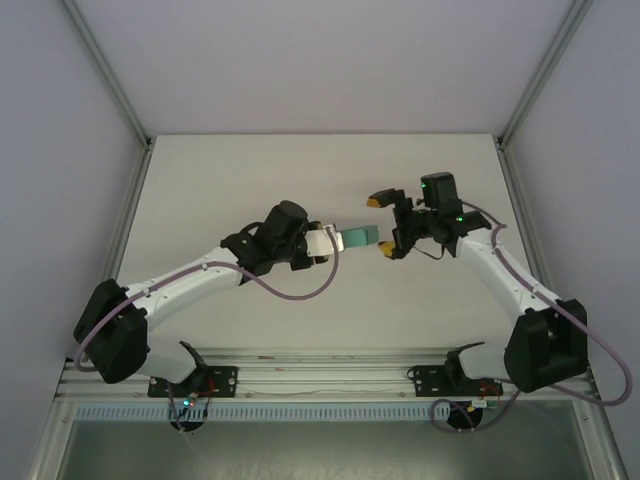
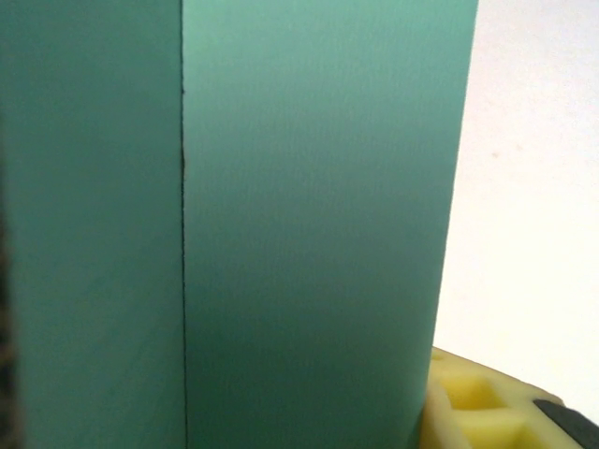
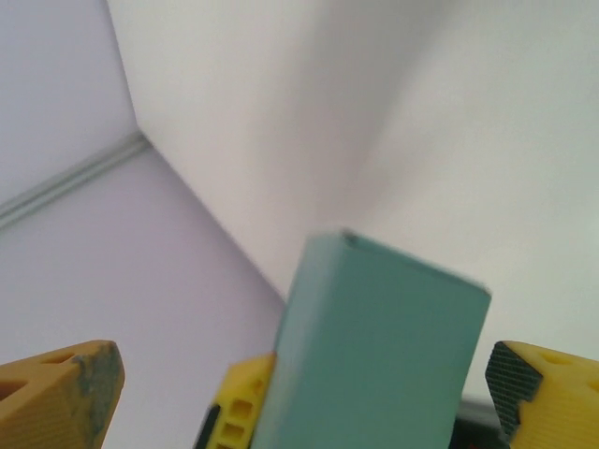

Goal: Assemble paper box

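Clamping one end of the paper box [image 1: 358, 237], the left gripper [image 1: 325, 243] is holding it out at the centre of the overhead view, seemingly off the table [image 1: 250, 170], while the right gripper [image 1: 382, 226] is moving with its jaws wide apart around the free end. Judging by this, a handover or an end-closing is coming: the right jaws should be closing gently on flat faces, since thin card is likely crushing easily. A purple cable [image 1: 290, 296] is sagging lower left of the box, not obstructing. In the left wrist view, the box is sitting close to the lens, a fold line [image 2: 182, 234] running top to bottom, a yellow finger [image 2: 477, 416] lying against it at lower right. In the right wrist view, the box is rising at lower centre between two yellow fingertips [image 3: 65, 393], neither touching it; nothing is blocking them.
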